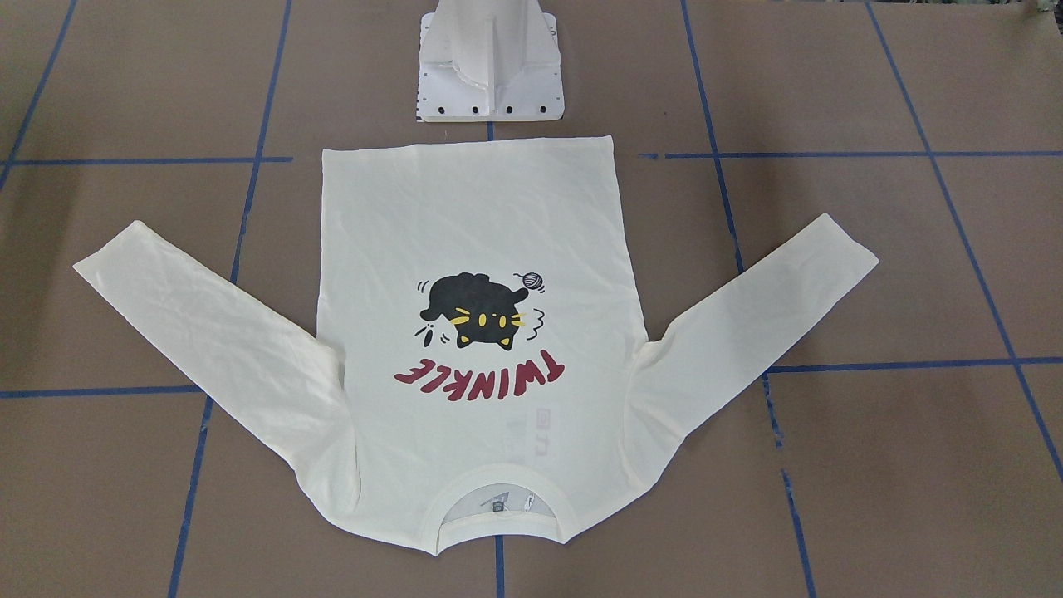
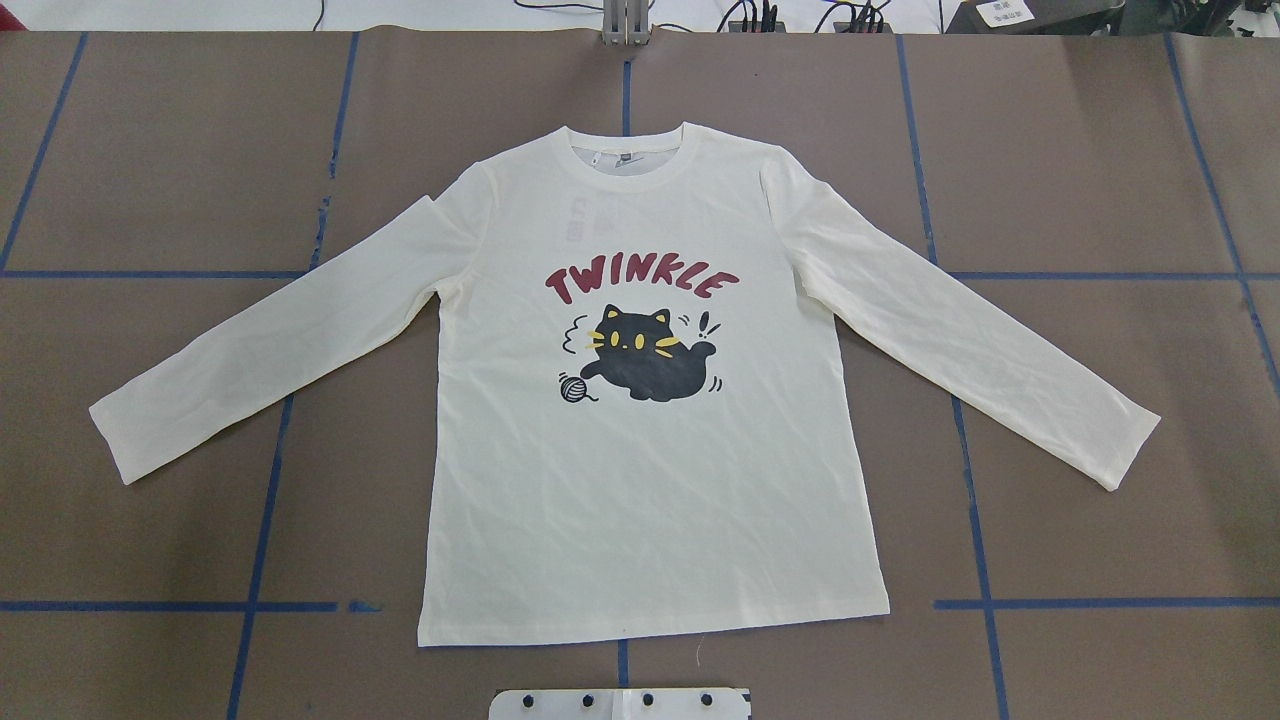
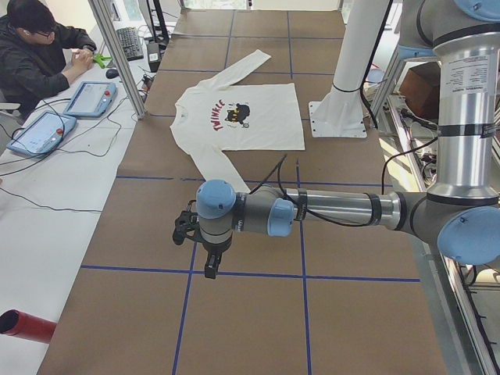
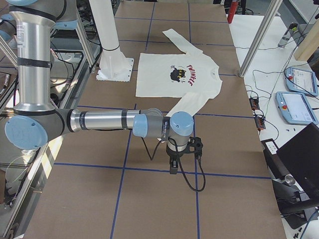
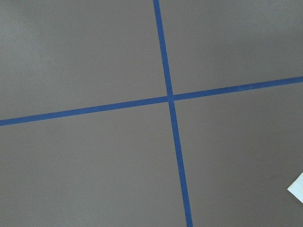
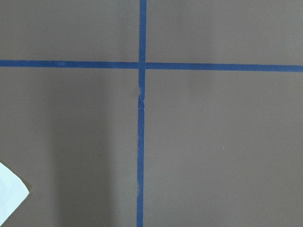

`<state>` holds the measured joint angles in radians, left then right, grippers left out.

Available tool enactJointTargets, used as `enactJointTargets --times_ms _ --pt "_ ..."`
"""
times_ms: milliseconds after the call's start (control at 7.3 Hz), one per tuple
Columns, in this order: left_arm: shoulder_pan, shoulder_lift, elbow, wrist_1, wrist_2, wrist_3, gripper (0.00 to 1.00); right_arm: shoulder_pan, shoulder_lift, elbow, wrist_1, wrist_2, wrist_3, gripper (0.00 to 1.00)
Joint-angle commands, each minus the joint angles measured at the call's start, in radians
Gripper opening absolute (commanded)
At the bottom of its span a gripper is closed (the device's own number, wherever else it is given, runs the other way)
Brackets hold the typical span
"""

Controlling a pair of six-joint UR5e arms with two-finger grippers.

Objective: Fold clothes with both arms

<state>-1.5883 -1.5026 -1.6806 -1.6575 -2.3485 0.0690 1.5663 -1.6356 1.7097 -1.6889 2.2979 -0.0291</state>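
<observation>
The cream-white long-sleeved T-shirt (image 2: 650,500) lies flat in the middle of the table, print side up, with the black cat and red "TWINKLE" showing. Both sleeves are spread out to the sides, and the collar points away from the robot base. It also shows in the front view (image 1: 465,216) and in both side views. My left gripper (image 3: 209,272) hangs over bare table beyond the shirt's left cuff. My right gripper (image 4: 172,169) hangs beyond the right cuff. I cannot tell whether either is open or shut. A cuff corner (image 5: 297,189) shows in the left wrist view, and another cuff corner (image 6: 10,191) in the right wrist view.
The brown table (image 2: 150,180) carries a blue tape grid. The white pedestal base (image 1: 490,66) stands just behind the shirt's hem. An operator (image 3: 39,47) sits at a side bench with control tablets (image 3: 90,98). A red cylinder (image 3: 27,326) lies at that bench's near end.
</observation>
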Motion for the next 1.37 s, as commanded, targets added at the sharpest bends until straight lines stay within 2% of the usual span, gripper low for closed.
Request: enactJointTargets --times_ms 0,411,548,685,959,1233 --pt "0.001 0.001 0.001 -0.027 -0.002 0.000 1.00 0.000 0.000 -0.001 0.005 0.000 0.000 1.00" --pt "0.001 0.005 -0.066 -0.059 0.000 0.000 1.00 -0.009 0.028 0.016 0.006 0.008 0.006 1.00" --pt "0.002 -0.007 -0.073 -0.062 -0.003 0.002 1.00 -0.009 0.086 0.019 0.006 0.008 0.012 1.00" --pt "0.002 -0.014 -0.035 -0.129 0.000 -0.003 1.00 -0.029 0.141 0.016 0.017 0.003 0.011 1.00" --pt "0.001 -0.039 -0.007 -0.378 -0.002 -0.012 1.00 -0.049 0.198 0.005 0.154 -0.017 0.018 1.00" --pt "-0.002 -0.032 0.010 -0.555 -0.002 -0.012 1.00 -0.049 0.153 -0.007 0.251 0.007 0.049 1.00"
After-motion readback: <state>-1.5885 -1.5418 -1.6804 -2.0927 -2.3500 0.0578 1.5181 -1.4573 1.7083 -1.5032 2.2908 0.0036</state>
